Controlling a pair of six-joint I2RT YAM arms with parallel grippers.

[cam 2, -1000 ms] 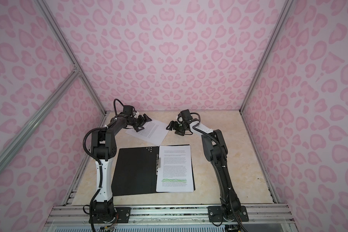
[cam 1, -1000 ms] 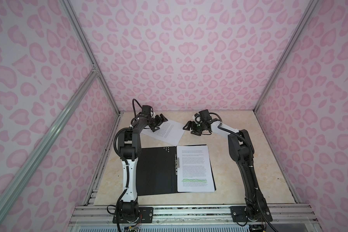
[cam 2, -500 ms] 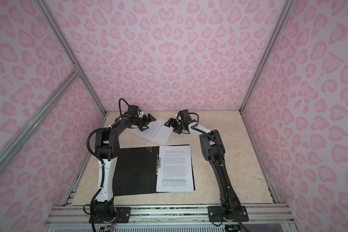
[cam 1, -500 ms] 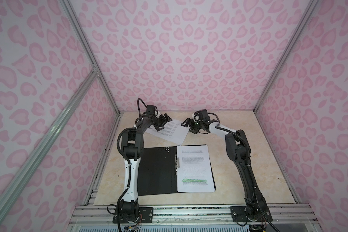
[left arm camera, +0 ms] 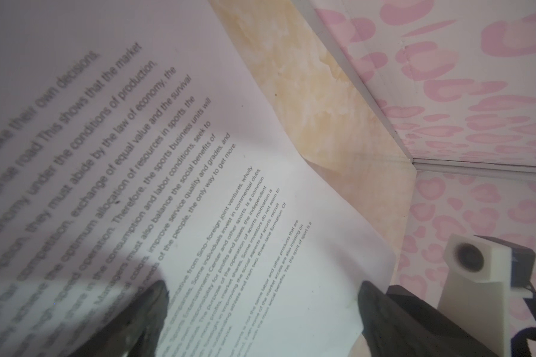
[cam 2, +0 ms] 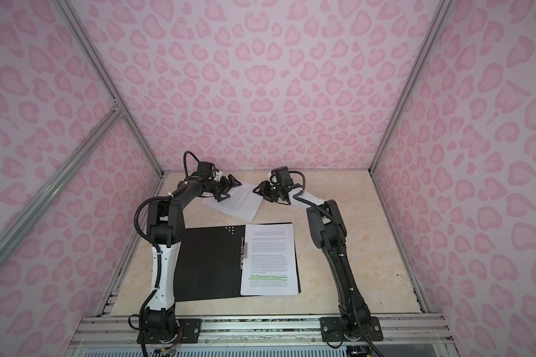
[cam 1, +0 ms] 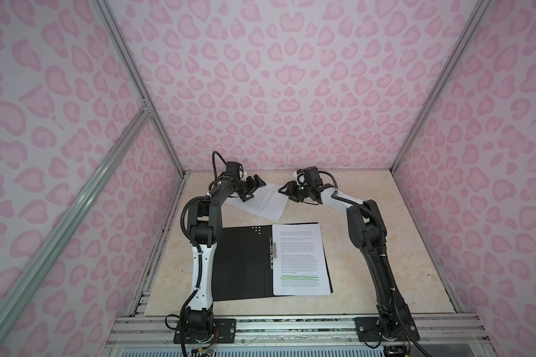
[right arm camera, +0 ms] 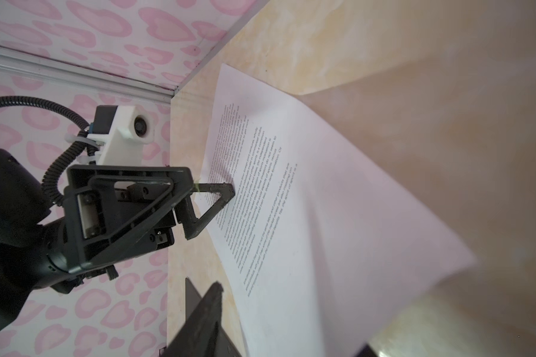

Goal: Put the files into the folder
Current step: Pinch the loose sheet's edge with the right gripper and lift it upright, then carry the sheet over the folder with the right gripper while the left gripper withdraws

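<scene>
The folder [cam 1: 245, 262] [cam 2: 208, 262] lies open with its black inside up, and a stack of files [cam 1: 300, 259] [cam 2: 270, 259] with green highlighted lines rests on its right half. One loose printed sheet [cam 1: 260, 201] [cam 2: 234, 201] [left arm camera: 260, 216] [right arm camera: 322, 216] lies askew behind it. My left gripper [cam 1: 256, 185] [cam 2: 229, 185] [left arm camera: 262, 290] is open over the sheet's far left corner, one fingertip [right arm camera: 229, 188] down on the print. My right gripper [cam 1: 287, 190] [cam 2: 260, 190] [right arm camera: 288, 321] straddles the sheet's raised right corner, jaws apart, and the paper covers one finger.
The pink patterned back wall [cam 1: 276, 123] stands close behind both grippers. Side walls [cam 1: 75, 185] [cam 1: 477, 185] box in the beige table [cam 1: 399, 262]. A metal clip [cam 1: 273, 256] runs along the folder's spine. An aluminium rail [cam 1: 291, 327] crosses the front.
Both grippers have moved inward to the loose sheet, the right one leftwards onto its right corner. The right jaws have narrowed and that corner has lifted. The left jaws stay wide.
</scene>
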